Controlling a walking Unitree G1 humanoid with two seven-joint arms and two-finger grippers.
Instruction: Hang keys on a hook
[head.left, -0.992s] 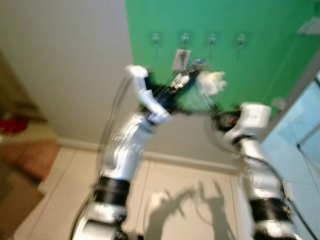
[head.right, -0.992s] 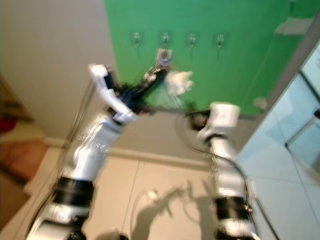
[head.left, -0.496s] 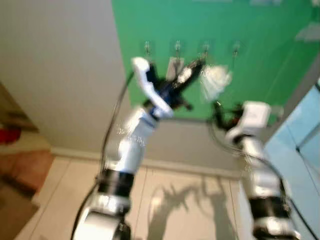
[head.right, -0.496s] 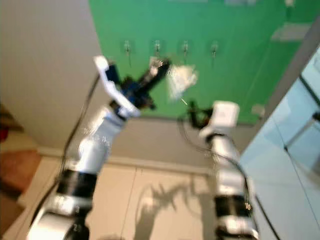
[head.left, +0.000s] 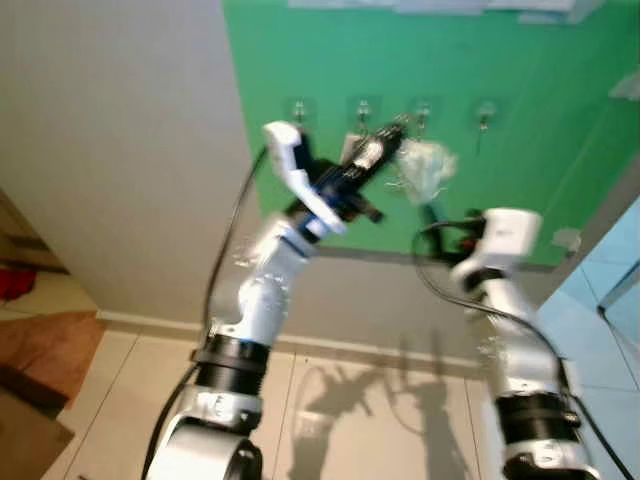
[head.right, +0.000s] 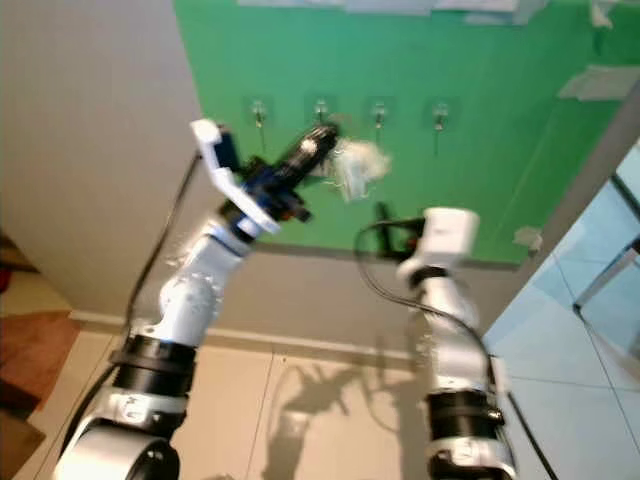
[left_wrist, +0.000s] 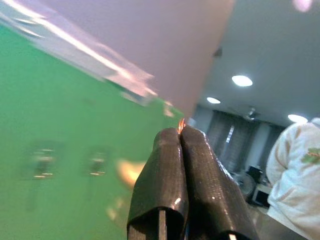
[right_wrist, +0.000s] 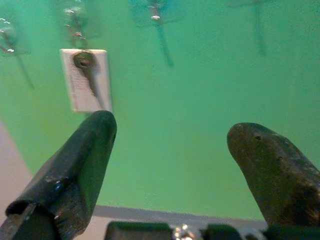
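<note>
Keys (head.left: 420, 168), pale fob dangling, clamped in left gripper (head.left: 392, 135), raised just beside the row of hooks (head.left: 423, 108) on green wall (head.left: 540, 150). Right gripper (right_wrist: 170, 165) fingers apart, idle below. Approach step, likely; next: threading ring over a hook, then releasing.

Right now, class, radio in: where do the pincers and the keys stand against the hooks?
Left pincer shut, raised at the row of small clear wall hooks. White fluffy keyring bundle dangles beside it, apparently unhooked. Right pincer open, facing the green wall. Nothing blocking.
</note>
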